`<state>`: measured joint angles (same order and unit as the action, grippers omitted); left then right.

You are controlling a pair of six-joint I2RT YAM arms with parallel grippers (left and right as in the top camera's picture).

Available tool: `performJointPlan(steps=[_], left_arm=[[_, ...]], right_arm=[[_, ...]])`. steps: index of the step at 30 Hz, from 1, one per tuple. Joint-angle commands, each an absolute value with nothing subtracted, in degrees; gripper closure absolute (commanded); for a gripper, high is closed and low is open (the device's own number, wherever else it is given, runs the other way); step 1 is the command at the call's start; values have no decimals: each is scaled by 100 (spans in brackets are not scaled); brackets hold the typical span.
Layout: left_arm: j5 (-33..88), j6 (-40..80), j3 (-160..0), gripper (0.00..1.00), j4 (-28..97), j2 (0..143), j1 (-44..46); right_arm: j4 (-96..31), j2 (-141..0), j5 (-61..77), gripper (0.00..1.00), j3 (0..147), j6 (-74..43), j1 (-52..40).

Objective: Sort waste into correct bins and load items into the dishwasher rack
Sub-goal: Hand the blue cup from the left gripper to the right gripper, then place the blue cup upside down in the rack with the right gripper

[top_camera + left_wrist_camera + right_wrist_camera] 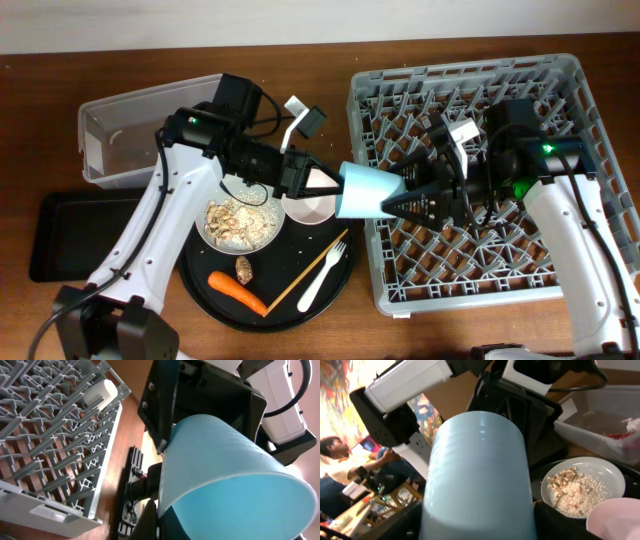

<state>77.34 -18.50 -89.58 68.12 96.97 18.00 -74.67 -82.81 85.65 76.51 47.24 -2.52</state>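
Note:
The light-blue cup (365, 190) hangs on its side in the air between my two grippers, at the left edge of the grey dishwasher rack (470, 290). My left gripper (325, 185) is shut on the cup's rim, one finger inside and one outside (159, 510). My right gripper (400, 195) closes on the cup's base, a finger touching each side (477, 525). The cup (480, 470) fills the right wrist view and shows large in the left wrist view (225, 460). The speckled plate (240, 222) holds beige crumbs. The pink bowl (310, 207) sits beside it.
On the round black tray (200, 285) lie the carrot (237, 290), brown lump (244, 268), white fork (322, 275) and chopstick (300, 275). The clear tub (120, 135) holds a red wrapper (620, 436). The shallow black tray (70, 235) is far left. A white cup (100, 392) lies at the rack's edge.

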Motion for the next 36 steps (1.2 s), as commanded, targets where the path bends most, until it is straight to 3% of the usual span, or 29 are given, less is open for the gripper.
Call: performJointPlan(steps=[1,5,6,7,9,14,18,23,28,36], left_arm=[[7841,-1979,-9000,100,6814,9592,1822],[7797,-1979,-9000,99,6742,9592,1822],[7717,-1979,-9000,94,6716,9592,1822],[7456,-1979,-9000,80,6702,9592,1822],[6659,-1870,-9000,73,6716,9592,1747],[4447,-1566,-9002,71,7303,9592,950],[2794,-1417,-9000,71,7889,9592,266],[2757,-1267,-9000,71,7915,9592,47],[2759,-1219,-9000,71,7894,9592,47],[2759,-1203,-9000,71,7894,9592,47]], right_arm=[[-7450,-8206,8729,42,7732,4775,-305],[-7452,-8204,8724,43,7732,4757,-305],[-7454,-8204,8722,46,7732,4757,-305],[-7456,-8204,8715,46,7732,4757,-305],[-7474,-8206,8506,49,7732,4709,-305],[-7417,-8204,6169,52,7734,3577,-281],[-7314,-8204,3304,55,7994,1323,309],[-7599,-8206,1262,55,8650,242,1782],[-7443,-8560,764,55,8648,-51,2834],[-7378,-9461,510,55,8646,-115,2967]])
